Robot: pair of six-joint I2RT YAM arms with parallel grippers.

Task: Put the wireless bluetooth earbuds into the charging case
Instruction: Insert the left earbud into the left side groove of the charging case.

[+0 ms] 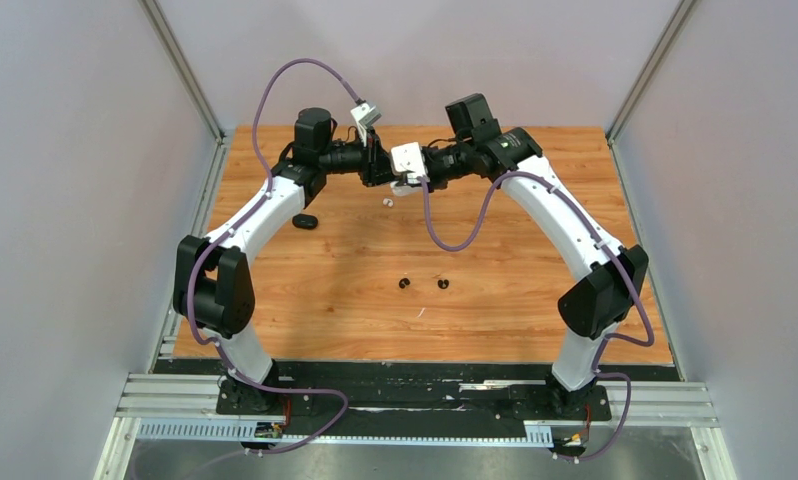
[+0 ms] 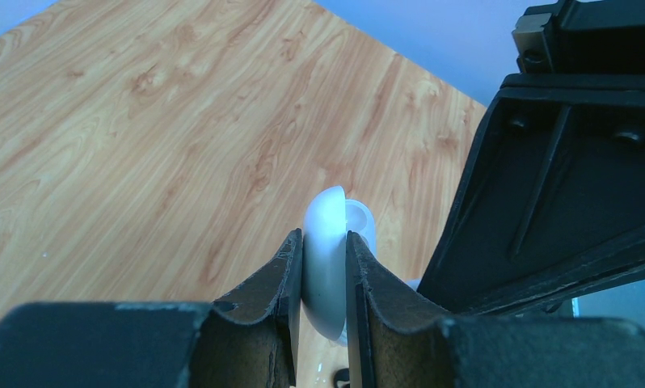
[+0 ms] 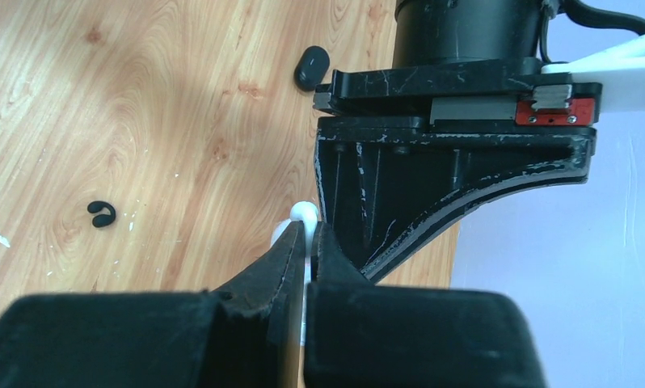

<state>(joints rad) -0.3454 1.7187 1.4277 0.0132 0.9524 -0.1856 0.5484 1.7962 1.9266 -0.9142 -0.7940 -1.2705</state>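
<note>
My left gripper (image 1: 382,177) (image 2: 325,234) is shut on the white charging case (image 2: 326,275), held on edge above the far middle of the table, with its open part (image 2: 361,222) showing to the right. My right gripper (image 1: 405,185) (image 3: 309,225) meets it tip to tip and is shut on a small white rounded piece (image 3: 305,212) that looks like a white earbud. Another white earbud (image 1: 387,202) lies on the table just below the grippers. Two black earbuds (image 1: 404,283) (image 1: 442,283) lie mid-table; one also shows in the right wrist view (image 3: 101,213).
A black pebble-shaped case (image 1: 304,221) (image 3: 311,66) lies shut on the wooden table (image 1: 535,290), to the left beside the left arm. Grey walls stand on both sides and behind. Purple cables loop off both arms.
</note>
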